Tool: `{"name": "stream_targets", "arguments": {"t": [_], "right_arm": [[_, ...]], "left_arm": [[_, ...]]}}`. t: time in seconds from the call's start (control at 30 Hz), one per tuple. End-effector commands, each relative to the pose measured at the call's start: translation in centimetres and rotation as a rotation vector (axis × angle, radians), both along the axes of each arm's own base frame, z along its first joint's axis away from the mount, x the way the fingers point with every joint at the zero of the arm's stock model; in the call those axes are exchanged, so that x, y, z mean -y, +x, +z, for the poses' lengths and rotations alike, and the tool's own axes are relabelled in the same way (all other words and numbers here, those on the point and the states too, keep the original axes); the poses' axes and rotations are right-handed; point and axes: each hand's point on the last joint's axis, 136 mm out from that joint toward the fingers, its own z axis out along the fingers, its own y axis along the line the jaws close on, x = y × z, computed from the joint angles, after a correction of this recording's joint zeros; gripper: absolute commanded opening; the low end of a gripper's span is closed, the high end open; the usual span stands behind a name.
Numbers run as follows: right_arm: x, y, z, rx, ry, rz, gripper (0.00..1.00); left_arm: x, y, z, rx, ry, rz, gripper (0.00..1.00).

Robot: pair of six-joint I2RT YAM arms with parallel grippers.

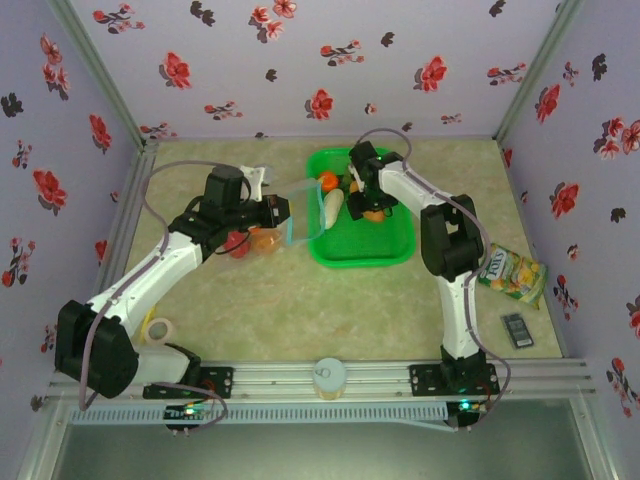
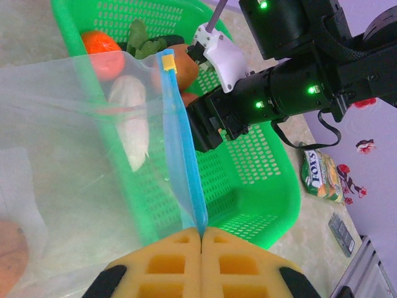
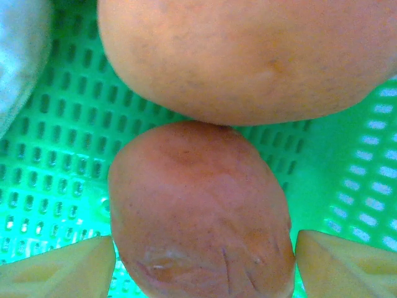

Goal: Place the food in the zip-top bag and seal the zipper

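A green basket (image 1: 362,252), a tape roll (image 1: 158,329) and a yellow-green snack packet (image 1: 513,275) lie well apart.

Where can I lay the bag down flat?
Bare table lies between the green basket and the near rail. The basket's near half is also free. Its far end is crowded, where the right gripper straddles the food.

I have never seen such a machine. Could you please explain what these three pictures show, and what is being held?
Two robot arms stand at a table's near edge. One picture looks down from above; the other two come from cameras on the wrists. The left gripper is shut on the edge of a clear bag, which holds some food. The right gripper is open around a potato in the green basket. A snack packet lies to the right.
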Motion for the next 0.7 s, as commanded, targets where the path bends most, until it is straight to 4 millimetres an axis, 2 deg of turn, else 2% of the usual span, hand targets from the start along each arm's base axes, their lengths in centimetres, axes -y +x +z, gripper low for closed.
{"name": "stream_targets", "arguments": {"t": [0.0, 0.13, 0.5, 0.67], "right_arm": [[-0.3, -1.5, 0.5, -0.042, 0.063, -0.020, 0.76], [-0.8, -2.1, 0.7, -0.045, 0.112, -0.038, 0.77], [-0.9, -0.1, -0.4, -0.015, 0.106, -0.115, 0.79], [-1.2, 0.4, -0.7, 0.003, 0.126, -0.151, 0.77]], "left_arm": [[-0.3, 0.2, 0.5, 0.037, 0.011, -0.004, 0.00], [-0.1, 0.4, 0.5, 0.033, 0.007, -0.007, 0.00], [-0.2, 0.2, 0.6, 0.032, 0.005, -0.012, 0.00], [-0.1, 0.3, 0.5, 0.031, 0.005, -0.012, 0.00]]}}
